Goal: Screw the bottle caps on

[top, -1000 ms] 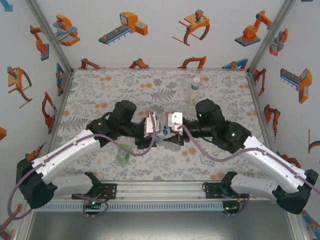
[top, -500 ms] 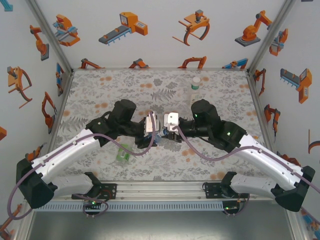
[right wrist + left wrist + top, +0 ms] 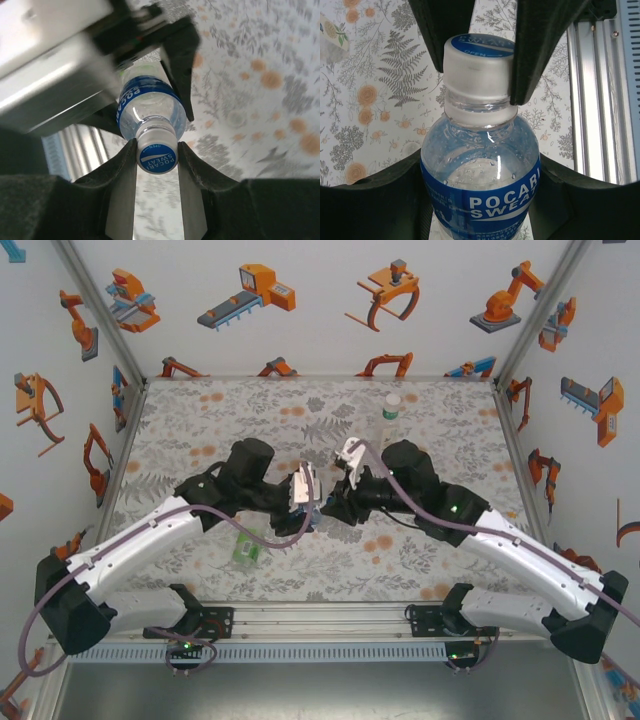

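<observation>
My left gripper (image 3: 312, 508) is shut on the body of the blue-labelled bottle (image 3: 480, 185), held above the floral table at mid-table. The bottle's white, blue-topped cap (image 3: 157, 158) sits on its neck. My right gripper (image 3: 156, 150) is shut on that cap, one finger on each side; those fingers (image 3: 540, 45) flank the cap (image 3: 477, 70) in the left wrist view. In the top view the right gripper (image 3: 335, 505) meets the left one tip to tip. The bottle (image 3: 145, 107) points toward the right wrist camera.
A slim bottle with a green-and-white label (image 3: 389, 420) stands upright at the back right, a white cap on it. A green-labelled bottle (image 3: 245, 550) lies on the table under the left arm. The aluminium rail (image 3: 600, 100) runs along the near edge.
The right gripper closed on the bottle's cap, and its wrist has since twisted round. The left gripper stayed put with the bottle.
</observation>
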Controlling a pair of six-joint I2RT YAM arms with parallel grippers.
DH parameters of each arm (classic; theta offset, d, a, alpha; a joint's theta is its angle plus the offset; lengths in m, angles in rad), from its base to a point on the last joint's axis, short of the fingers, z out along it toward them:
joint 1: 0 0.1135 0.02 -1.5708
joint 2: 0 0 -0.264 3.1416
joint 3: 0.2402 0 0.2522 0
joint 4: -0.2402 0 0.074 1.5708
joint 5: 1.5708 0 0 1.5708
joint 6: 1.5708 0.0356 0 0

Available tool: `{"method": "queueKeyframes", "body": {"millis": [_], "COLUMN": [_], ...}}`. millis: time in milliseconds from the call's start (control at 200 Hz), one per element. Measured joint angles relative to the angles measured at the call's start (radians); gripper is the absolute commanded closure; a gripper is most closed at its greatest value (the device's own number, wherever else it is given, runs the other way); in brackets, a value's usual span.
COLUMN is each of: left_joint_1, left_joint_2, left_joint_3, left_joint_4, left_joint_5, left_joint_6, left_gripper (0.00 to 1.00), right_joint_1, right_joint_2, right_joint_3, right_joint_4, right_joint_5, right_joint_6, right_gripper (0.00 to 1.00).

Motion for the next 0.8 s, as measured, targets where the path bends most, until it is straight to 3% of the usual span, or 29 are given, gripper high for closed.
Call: {"method": "queueKeyframes", "body": {"millis": [240,365,496,801], "left_joint_1": [0.006,0.006,0.007,0.008], "left_joint_2": [0.024,0.038,0.050,0.050], "left_joint_3": [-0.011,-0.025,-0.025,-0.025], "left_joint_4": [0.032,0.033,0.032,0.048], "left_joint_5": [-0.035,-0.049,-0.061,-0.067], "left_joint_6": [0.000,0.000,0.005,0.008], "left_gripper": [1.00,1.00,1.00,1.00], "right_joint_1": [-0.001,-0.002,-0.003,-0.007], "right_joint_2": [0.002,0.005,0.018,0.047], "right_joint_3": [-0.043,-0.079,-0.079,-0.022], "right_joint_4": [-0.008,-0.019,-0.042,-0.106], "right_joint_5": [0.209,0.251,0.268,0.284], "right_joint_6": [0.756,1.025,1.148,1.151], "right_gripper": [1.00,1.00,1.00,0.67]}}
